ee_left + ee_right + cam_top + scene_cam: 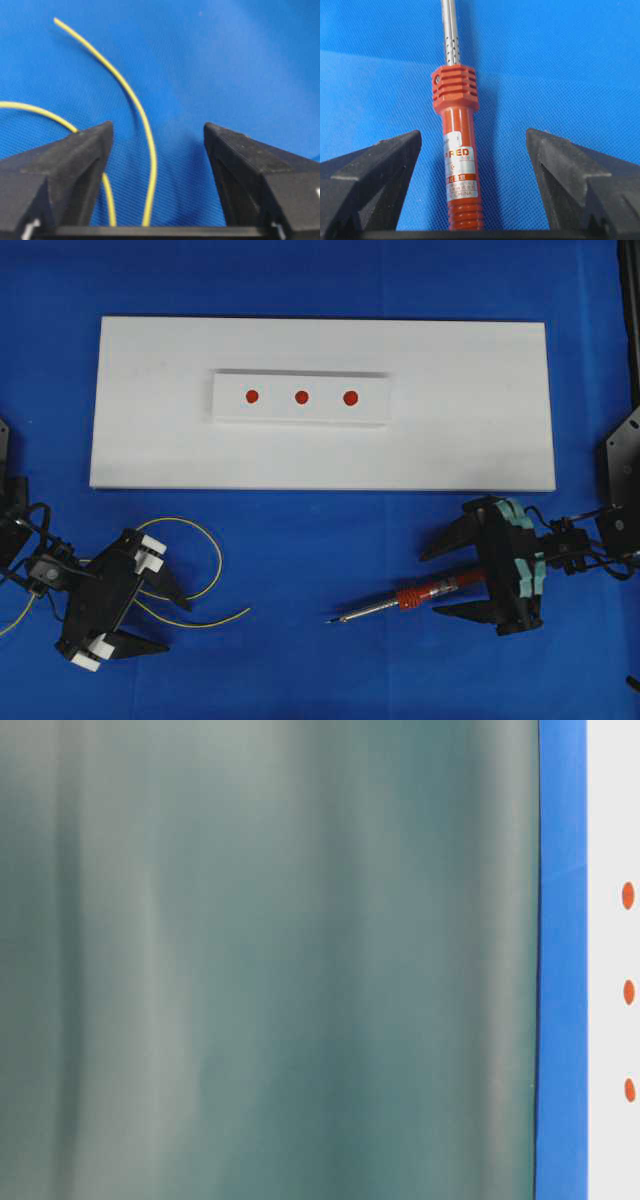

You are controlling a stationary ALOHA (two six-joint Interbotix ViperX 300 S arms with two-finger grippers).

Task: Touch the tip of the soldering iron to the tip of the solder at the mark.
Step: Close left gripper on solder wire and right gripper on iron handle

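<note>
Both pincers are spread wide: left pincer (pixel 165 618) straddles the solder (pixel 205 570), right pincer (pixel 445 578) straddles the soldering iron (pixel 400 601).

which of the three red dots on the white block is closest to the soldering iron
The rightmost red dot, at the right end of the row on the small white block; the soldering iron lies below and to its right, farther from the other two.

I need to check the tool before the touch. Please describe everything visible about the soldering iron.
The soldering iron lies flat on the blue cloth, below the white board. It has a slim silver shaft with small holes, a dark point aimed left, a ribbed orange-red collar and a red handle with a printed label. The handle lies between the open jaws of the right gripper, which do not touch it.
</note>
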